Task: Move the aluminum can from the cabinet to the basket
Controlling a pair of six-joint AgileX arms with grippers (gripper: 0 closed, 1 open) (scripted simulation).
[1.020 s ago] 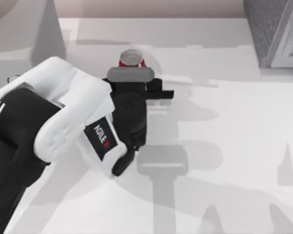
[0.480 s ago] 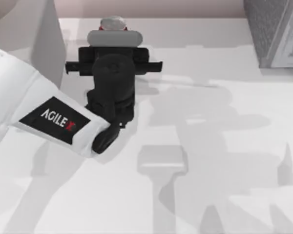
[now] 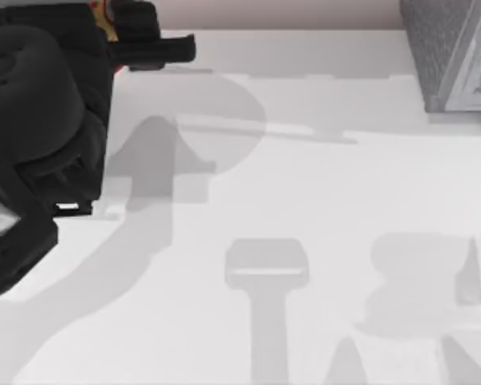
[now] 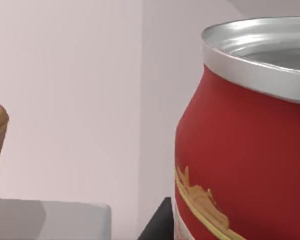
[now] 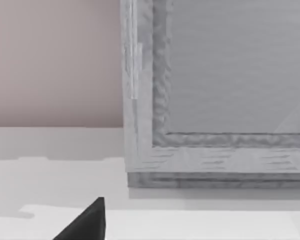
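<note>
Left wrist view, red aluminum can (image 4: 245, 150), silver top

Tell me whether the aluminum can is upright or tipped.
Upright. In the left wrist view the aluminum can shows its silver rim on top, red wall running down, label band below.

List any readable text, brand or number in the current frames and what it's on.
None readable now.
Aluminum can, close in the left wrist view: a yellow-and-white label design, no legible letters.
Left arm at the top view's left: no lettering visible on it.

white table (image 3: 321, 184), grey cabinet (image 3: 453, 52)
</note>
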